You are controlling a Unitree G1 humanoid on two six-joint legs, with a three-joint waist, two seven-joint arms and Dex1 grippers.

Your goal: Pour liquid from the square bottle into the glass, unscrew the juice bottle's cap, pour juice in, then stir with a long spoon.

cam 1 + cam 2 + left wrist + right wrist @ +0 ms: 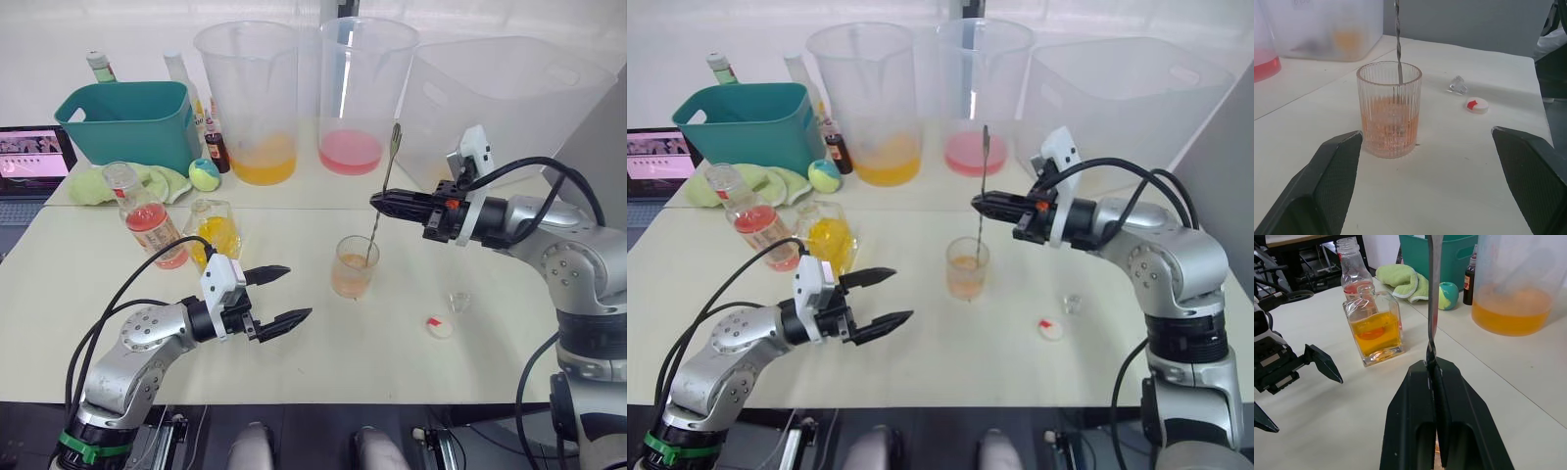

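Presently, per item:
Right gripper [377,200]: right of centre in the head view, black fingers pressed together on the long thin silver metal bar spoon [382,196], which stands nearly upright.
Spoon tip: down inside the small clear ribbed glass tumbler [353,266], centre of frame, about half full of pale orange-pink liquid.
Left gripper [284,297]: lower left of centre, black fingers spread wide apart, holding nothing, pointing toward the tumbler and short of it.
Square bottle: small squat clear glass bottle [217,233] with yellow liquid, left of centre, upright on the pale table [323,362].
Juice bottle: slim clear plastic bottle [143,213] of pink-red liquid, just left of the square one, neck open, standing upright.
Cap: small round white plastic cap with a red mark [440,326], lying on the table right of the tumbler, a small clear glass stopper [458,302] near it.
Background: two tall translucent plastic buckets, one with orange liquid [249,100], one with pink [360,93]; teal plastic basket [129,121] upper left.
Writing: no label or lettering can be read.
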